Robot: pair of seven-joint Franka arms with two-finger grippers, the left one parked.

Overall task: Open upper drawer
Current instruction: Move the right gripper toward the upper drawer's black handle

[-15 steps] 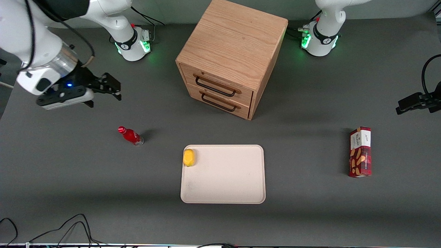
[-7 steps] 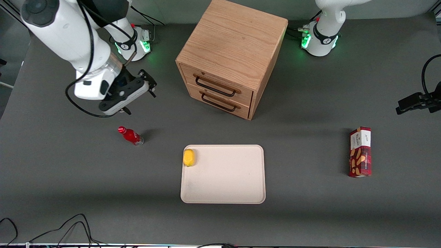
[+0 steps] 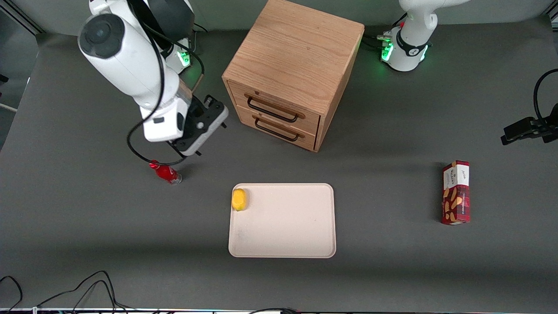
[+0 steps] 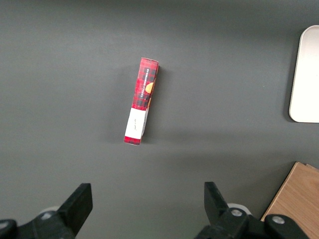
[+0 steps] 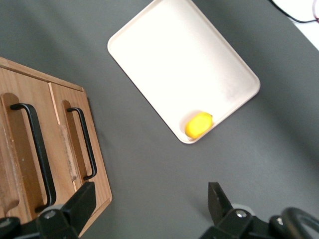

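Front view: oak cabinet [image 3: 296, 65] on the dark desk [image 3: 392, 261], both drawers shut. The upper drawer [image 3: 274, 106] sits just under the cabinet top, its black wire handle [image 3: 272, 109] directly above the lower drawer [image 3: 279, 128]. The gripper [image 3: 208, 126] hangs above the desk beside the cabinet, toward the working arm's end, apart from the handle. Right wrist view: the fingers [image 5: 222, 201] stand wide apart and hold nothing. A red bottle [image 3: 165, 172] stands near the gripper, nearer the camera. A lemon [image 3: 239, 199] lies in a corner of the cream tray [image 3: 301, 244]; a red snack box [image 3: 456, 192] lies toward the parked arm's end.
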